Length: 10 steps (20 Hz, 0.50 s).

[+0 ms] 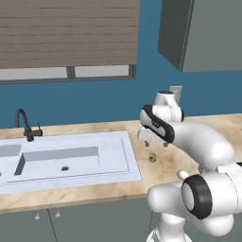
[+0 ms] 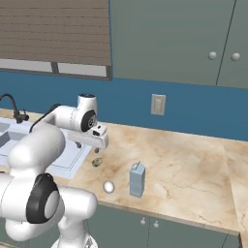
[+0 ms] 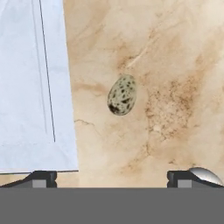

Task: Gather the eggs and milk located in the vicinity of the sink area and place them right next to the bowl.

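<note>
While my gripper (image 3: pixel 111 177) hung empty, jaws fully spread, above the speckled egg (image 3: pixel 122 95) lying beside the sink (image 3: pixel 30 87), I judged a centred, straight descent best.

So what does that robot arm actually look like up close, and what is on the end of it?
The arm is a chain of smooth, rounded, glossy white segments, with black rings at the joints. A small marking shows on the black wrist ring. At its end sits a small white block-shaped hand carrying the two-finger gripper. The fingers are short and dark, with paler grey square tips in the hand view.
</note>
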Tool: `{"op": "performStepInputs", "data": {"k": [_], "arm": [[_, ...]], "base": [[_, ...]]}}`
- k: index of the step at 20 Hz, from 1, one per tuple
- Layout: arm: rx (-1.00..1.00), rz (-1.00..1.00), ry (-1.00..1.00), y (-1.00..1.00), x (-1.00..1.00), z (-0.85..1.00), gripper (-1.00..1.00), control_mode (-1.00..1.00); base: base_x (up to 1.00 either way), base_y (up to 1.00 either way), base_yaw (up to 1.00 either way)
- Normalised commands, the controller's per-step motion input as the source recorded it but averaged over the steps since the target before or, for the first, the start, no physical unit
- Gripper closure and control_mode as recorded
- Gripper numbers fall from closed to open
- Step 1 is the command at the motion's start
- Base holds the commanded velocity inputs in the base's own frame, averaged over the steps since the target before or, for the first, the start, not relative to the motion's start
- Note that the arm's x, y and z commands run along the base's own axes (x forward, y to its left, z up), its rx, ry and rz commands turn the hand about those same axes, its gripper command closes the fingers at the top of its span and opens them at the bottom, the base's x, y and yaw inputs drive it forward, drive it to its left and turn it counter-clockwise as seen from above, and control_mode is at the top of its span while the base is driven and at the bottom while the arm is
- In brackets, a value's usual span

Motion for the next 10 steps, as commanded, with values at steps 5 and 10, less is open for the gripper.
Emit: {"op": "performStepInputs", "data": {"k": [5,10], "arm": [[0.0,-0.1,0.0,0.0,0.1,-0.47,-1.0,-1.0],[0.0,-0.1,0.0,-0.05,0.11,-0.4,-1.0,-1.0]], "base": [[0.0,0.0,0.0],[0.0,0.0,0.0]]}}
